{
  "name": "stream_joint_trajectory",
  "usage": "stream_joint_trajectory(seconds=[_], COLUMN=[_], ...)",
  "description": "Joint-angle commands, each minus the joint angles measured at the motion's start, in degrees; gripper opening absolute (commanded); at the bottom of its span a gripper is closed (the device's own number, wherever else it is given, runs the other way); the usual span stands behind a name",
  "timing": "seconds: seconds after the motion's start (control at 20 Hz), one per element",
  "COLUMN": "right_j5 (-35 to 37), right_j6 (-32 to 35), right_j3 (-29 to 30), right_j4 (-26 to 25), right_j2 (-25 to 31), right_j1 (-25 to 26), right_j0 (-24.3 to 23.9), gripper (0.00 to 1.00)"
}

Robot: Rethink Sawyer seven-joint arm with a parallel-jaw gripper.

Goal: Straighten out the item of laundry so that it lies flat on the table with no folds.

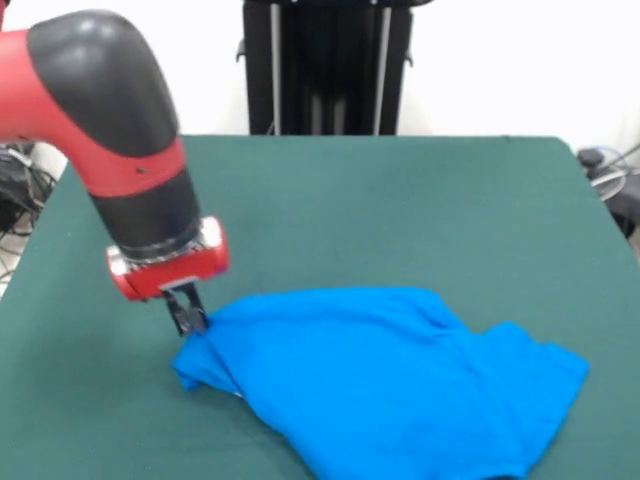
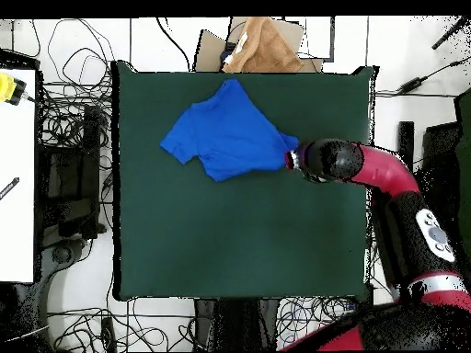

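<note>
The bright blue T-shirt (image 1: 390,375) lies plain side up on the dark green table (image 1: 400,210), near the front edge, with soft folds and a sleeve sticking out at the right. In the overhead view the shirt (image 2: 225,133) sits in the upper middle of the table (image 2: 239,239). My gripper (image 1: 187,312) is at the shirt's left corner, shut on the bunched cloth there, low at the table surface. In the overhead view the gripper (image 2: 291,158) is at the shirt's right corner, mostly hidden under the arm.
The red and black arm (image 1: 120,140) comes down over the table's left side. A brown cloth on cardboard (image 2: 262,46) lies just beyond the table's top edge. Cables (image 2: 69,119) lie on the floor, and a white bench (image 2: 17,184) stands at the left.
</note>
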Motion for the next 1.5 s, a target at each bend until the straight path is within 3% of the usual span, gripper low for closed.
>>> stream_joint_trajectory(seconds=[0.05,0.25,0.45,0.8,1.15,1.5], right_j5=[-2.69,-3.16,-2.26,2.04,-0.13,-5.77], right_j6=[-14.47,-13.64,-9.83,-4.28,-1.94,-0.43], right_j3=[13.55,19.75,26.91,38.59,44.29,46.5], right_j4=[-5.19,-5.03,-3.01,4.19,6.66,5.9], right_j2=[3.11,4.01,4.53,4.17,3.08,3.16], right_j1=[-5.51,-11.97,-21.0,-37.8,-41.1,-37.69], right_j0=[-8.61,-13.03,-14.55,-16.25,-16.24,-16.84], gripper=[0.0,0.0,0.0,0.0,0.0,0.0])
